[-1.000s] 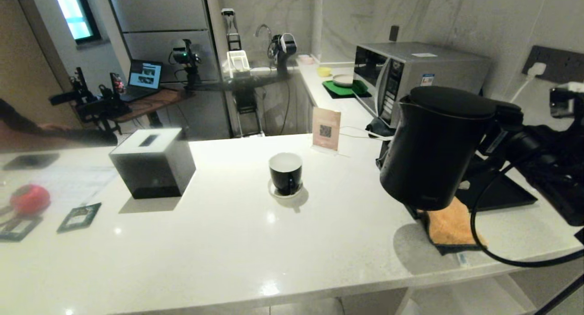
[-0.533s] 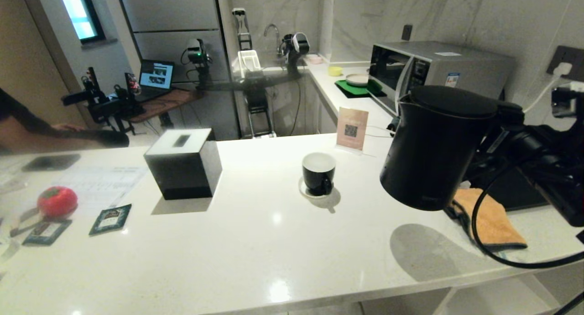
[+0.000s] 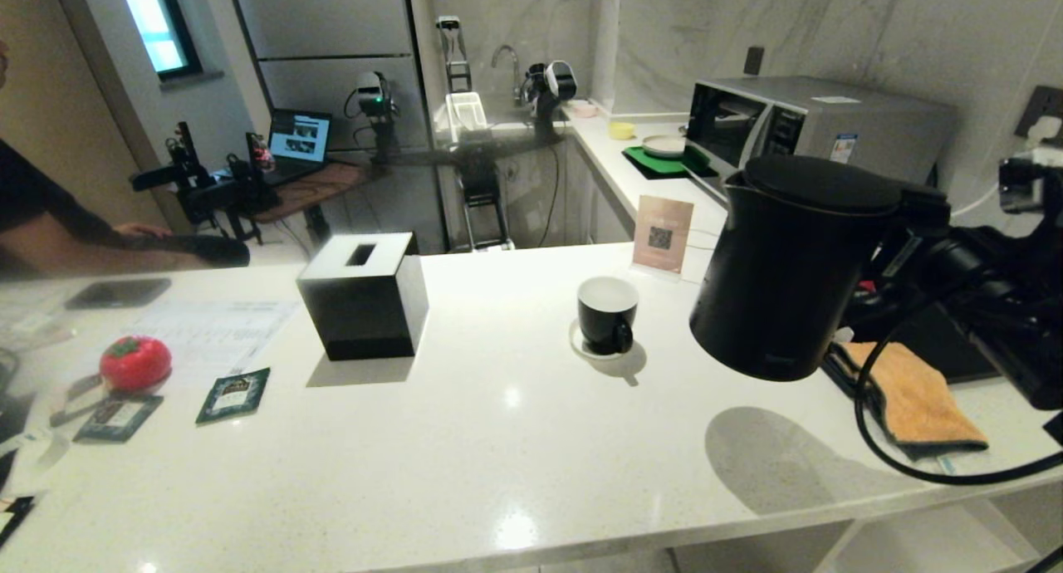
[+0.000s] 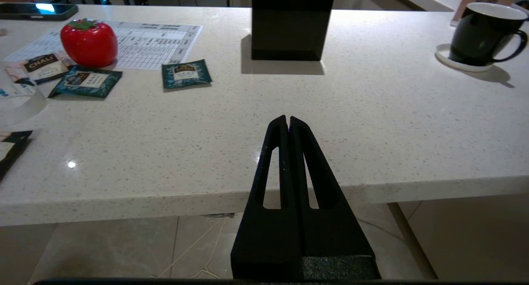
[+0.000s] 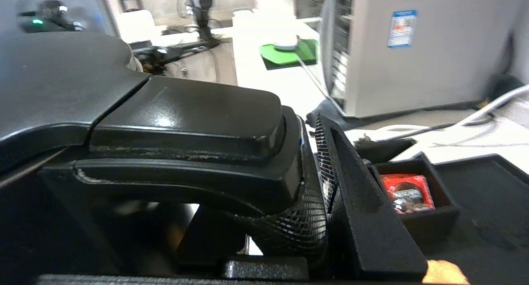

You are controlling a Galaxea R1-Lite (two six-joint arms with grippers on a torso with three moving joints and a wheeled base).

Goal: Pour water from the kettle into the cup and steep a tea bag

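One kettle airborne, handle pinched in right gripper | cup on saucer at kettle's 9 o'clock, well apart, spout facing it | right arm nearer | left gripper parked off counter edge, jaws pressed together

matte black left hand, slotted tapering fingers.

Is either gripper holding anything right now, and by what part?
The right gripper holds the kettle by its handle, lifted clear of the counter to the right of the cup. The left gripper is shut and empty.
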